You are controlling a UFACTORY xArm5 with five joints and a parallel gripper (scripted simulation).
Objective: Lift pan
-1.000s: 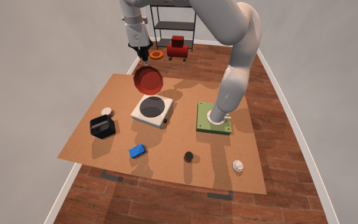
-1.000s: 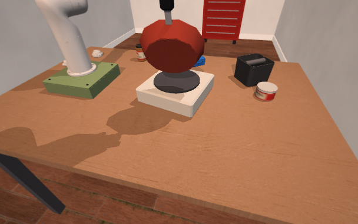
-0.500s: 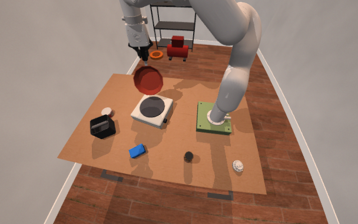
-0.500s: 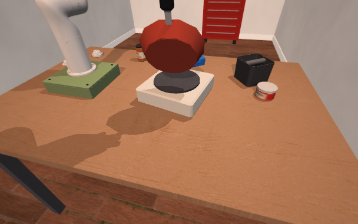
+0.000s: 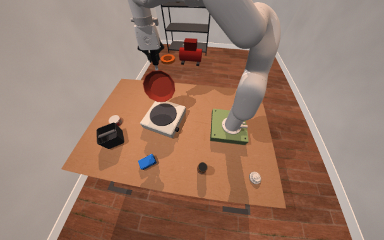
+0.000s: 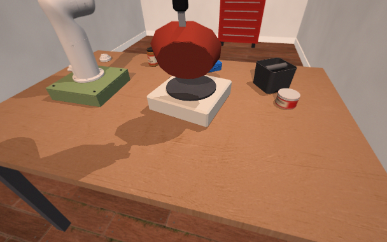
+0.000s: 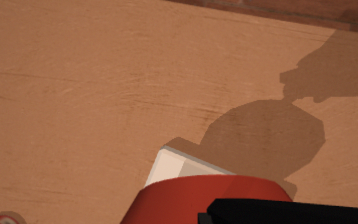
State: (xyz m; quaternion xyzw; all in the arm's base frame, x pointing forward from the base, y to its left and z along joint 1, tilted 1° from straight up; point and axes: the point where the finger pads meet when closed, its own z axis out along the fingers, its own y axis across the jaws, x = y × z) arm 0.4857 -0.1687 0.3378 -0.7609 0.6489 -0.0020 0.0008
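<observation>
The red pan [image 5: 158, 85] hangs tilted in the air, clear above the white hot plate [image 5: 163, 119] with its dark round burner. It also shows in the exterior view [image 6: 186, 49], well above the hot plate [image 6: 190, 96]. My gripper [image 5: 154, 61] is shut on the pan's grey handle [image 6: 181, 20] and holds it from above. In the wrist view the pan's red rim [image 7: 210, 200] fills the bottom edge, with a corner of the hot plate [image 7: 180, 167] below it.
On the table stand a black box [image 5: 110, 136], a white-lidded tin [image 5: 115, 119], a blue block [image 5: 146, 161], a small dark jar [image 5: 202, 167], a white disc [image 5: 254, 177] and the arm's green base [image 5: 229, 126]. A red compressor [image 5: 190, 50] and a shelf stand behind.
</observation>
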